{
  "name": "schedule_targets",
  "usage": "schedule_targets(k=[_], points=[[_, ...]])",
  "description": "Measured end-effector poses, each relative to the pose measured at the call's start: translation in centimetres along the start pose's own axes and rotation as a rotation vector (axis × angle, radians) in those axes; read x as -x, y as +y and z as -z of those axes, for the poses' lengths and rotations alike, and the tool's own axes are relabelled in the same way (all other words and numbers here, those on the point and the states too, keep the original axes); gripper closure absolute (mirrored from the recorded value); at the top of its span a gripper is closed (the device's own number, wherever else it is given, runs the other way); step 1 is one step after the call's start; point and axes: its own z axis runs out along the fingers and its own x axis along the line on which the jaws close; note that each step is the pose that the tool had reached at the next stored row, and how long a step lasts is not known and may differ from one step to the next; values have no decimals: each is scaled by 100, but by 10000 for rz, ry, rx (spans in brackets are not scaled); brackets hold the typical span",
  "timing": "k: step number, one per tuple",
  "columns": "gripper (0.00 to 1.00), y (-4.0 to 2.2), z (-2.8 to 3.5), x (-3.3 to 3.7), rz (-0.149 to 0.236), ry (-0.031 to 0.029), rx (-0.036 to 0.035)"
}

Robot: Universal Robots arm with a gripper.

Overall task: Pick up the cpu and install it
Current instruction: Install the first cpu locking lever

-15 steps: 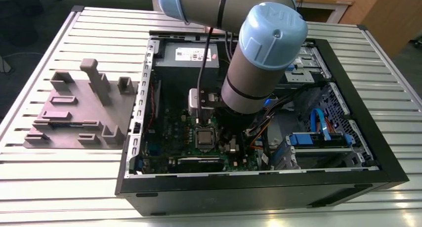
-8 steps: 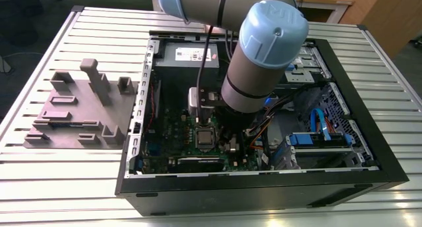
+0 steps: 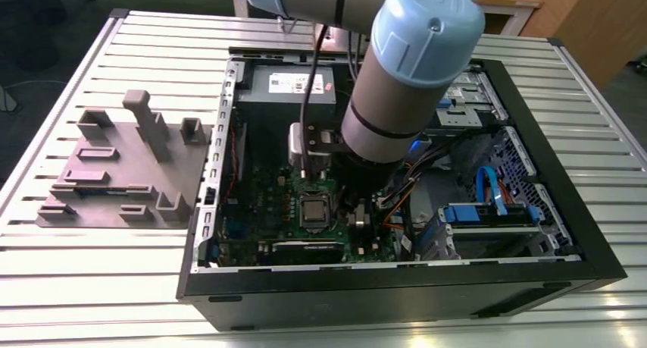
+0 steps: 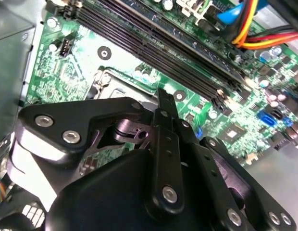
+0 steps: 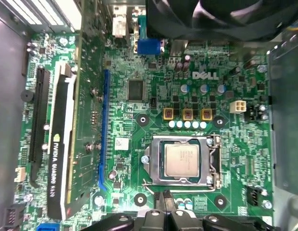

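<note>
Pincer (image 5: 165,196) clenched, empty, tips at near edge of socket (image 5: 157,161). Cpu (image 5: 181,160) just ahead of tips, flat inside socket, square to frame. Judgement: seating stage. Keep tips vertical, off lever (image 5: 219,159), no dragging across motherboard (image 5: 139,120).

Black gripper (image 4: 163,101) over green motherboard (image 4: 60,77)

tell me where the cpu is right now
In the first wrist view the cpu sits flat inside the silver-framed socket on the green motherboard, inside the open computer case.
</note>
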Motion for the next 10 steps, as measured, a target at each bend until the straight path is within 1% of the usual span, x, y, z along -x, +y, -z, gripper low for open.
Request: schedule_targets(k=[1,10], points=[[89,1,14,0,0,0,0],[89,3,33,0,0,0,0]])
